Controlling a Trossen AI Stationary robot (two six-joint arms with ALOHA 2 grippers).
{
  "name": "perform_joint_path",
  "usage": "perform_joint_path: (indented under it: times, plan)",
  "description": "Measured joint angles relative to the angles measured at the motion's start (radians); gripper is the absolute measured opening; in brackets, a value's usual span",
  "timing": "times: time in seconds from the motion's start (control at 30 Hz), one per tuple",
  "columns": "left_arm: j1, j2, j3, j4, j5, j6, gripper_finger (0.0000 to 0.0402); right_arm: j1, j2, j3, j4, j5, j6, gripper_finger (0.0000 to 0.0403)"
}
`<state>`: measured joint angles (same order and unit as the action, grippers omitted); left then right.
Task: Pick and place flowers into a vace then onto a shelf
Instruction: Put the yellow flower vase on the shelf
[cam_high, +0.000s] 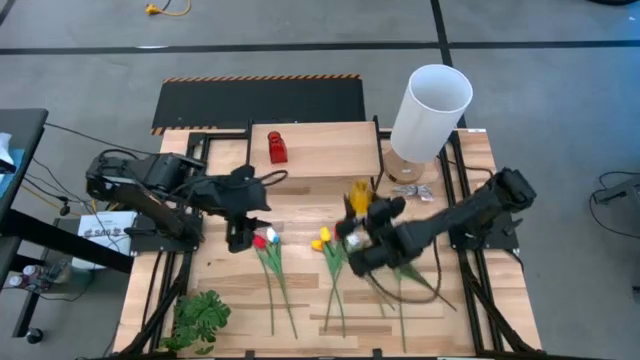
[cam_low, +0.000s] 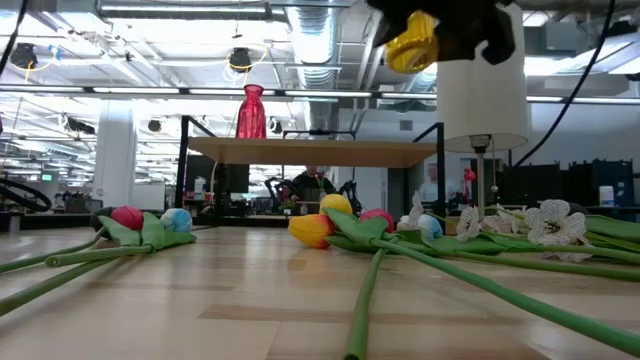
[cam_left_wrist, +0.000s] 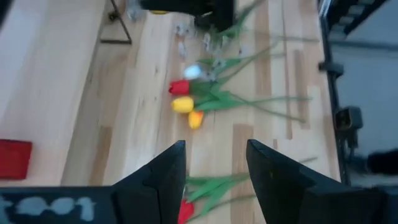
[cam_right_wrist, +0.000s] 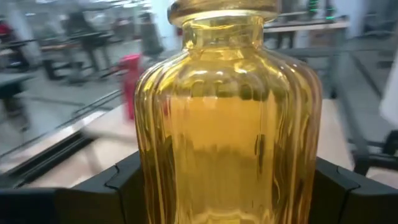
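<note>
Yellow ribbed glass vase (cam_right_wrist: 229, 118) filling right wrist view, right hand (cam_high: 362, 232) pinching it, holding it above bench (cam_high: 480, 300). Nothing visible inside vase.

Risk: smooth glass slipping or tilting in grip; falling vase crushing tulips (cam_high: 335, 262) lying beneath, or striking white lampshade (cam_high: 430, 110) nearby.

Shelf (cam_high: 330, 150) carrying small red vase (cam_high: 277, 147); crowding possible when placing.

Left hand (cam_high: 240, 236) hovering, fingers spread, over red and white-blue tulips. Risk: both hands working close, colliding.

White blossom spray (cam_low: 540, 222) lying on bench.
</note>
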<state>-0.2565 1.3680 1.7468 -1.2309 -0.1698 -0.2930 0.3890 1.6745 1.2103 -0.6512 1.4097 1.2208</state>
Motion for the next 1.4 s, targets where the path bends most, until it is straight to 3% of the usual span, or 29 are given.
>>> perform_joint_path:
  times: [0.23,0.47,0.53,0.63,0.77,0.87,0.97,1.4]
  plan:
    - [0.000,-0.229,-0.292,0.275,0.002,-0.033,0.0157,-0.165,-0.037,-0.001,0.093,-0.028,-0.145,0.0276]
    - [0.001,-0.342,-0.458,0.324,-0.025,-0.052,0.0157,-0.289,-0.018,0.000,0.617,-0.216,-0.717,0.0276]
    - [0.001,-0.352,-0.472,0.322,-0.023,-0.052,0.0157,-0.327,-0.005,0.000,0.701,-0.266,-0.808,0.0276]
    - [0.000,-0.364,-0.476,0.313,-0.021,-0.045,0.0157,-0.388,0.003,-0.002,0.710,-0.340,-0.802,0.0276]
    - [0.000,-0.377,-0.477,0.310,-0.019,-0.021,0.0157,-0.452,0.039,-0.024,0.742,-0.364,-0.764,0.0276]
    - [0.000,-0.391,-0.476,0.298,-0.020,-0.012,0.0157,-0.483,0.061,-0.043,0.900,-0.423,-0.778,0.0276]
    - [0.000,-0.400,-0.476,0.299,-0.020,-0.004,0.0157,-0.499,0.071,-0.070,0.946,-0.441,-0.815,0.0276]
    - [0.001,-0.413,-0.476,0.302,-0.022,0.036,0.0157,-0.507,0.066,-0.070,0.944,-0.403,-0.864,0.0289]
